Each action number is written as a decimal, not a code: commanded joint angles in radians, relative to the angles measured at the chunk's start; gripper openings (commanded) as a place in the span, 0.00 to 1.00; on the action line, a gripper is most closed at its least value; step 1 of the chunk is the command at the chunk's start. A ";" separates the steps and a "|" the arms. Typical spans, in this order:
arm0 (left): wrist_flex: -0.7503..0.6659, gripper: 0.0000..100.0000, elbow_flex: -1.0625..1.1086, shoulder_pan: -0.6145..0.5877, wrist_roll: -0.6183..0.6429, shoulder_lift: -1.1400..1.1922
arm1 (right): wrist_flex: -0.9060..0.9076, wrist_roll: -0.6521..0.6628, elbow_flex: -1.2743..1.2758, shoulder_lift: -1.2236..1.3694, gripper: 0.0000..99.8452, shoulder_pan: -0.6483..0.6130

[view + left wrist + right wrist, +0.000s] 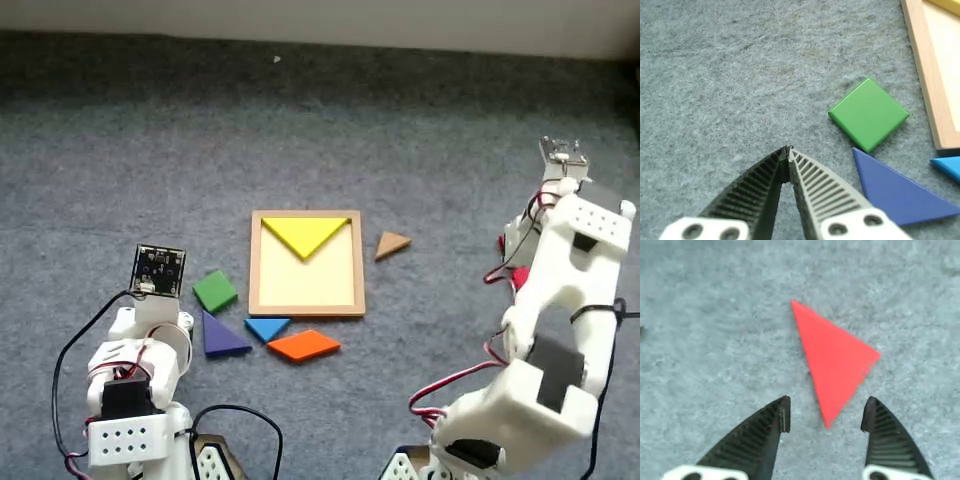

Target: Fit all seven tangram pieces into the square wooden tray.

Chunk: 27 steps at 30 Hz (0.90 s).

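The square wooden tray (256,265) lies mid-table with a yellow triangle (303,235) in its far part. To its left and front lie a green square (214,291), a dark blue triangle (222,336), a small light blue triangle (267,327) and an orange parallelogram (303,345). A brown triangle (391,244) lies right of the tray. My left gripper (788,150) is shut and empty over carpet, short of the green square (868,114) and blue triangle (897,192). My right gripper (827,410) stands open over a red triangle (835,357), whose nearest corner lies between the fingertips.
Grey carpet covers the whole table. The right arm (570,260) stands tall at the right side, well clear of the tray. The left arm (135,390) sits at the front left. The tray's rim (925,75) runs close beside the green square.
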 commanded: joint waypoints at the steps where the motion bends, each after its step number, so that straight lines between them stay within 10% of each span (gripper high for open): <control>1: -0.009 0.04 -0.007 -0.015 0.008 -0.008 | -0.039 0.011 0.093 -0.183 0.23 -0.036; 27: -0.009 0.04 -0.007 -0.015 0.008 -0.008 | -0.101 0.221 -0.163 0.278 0.36 -0.007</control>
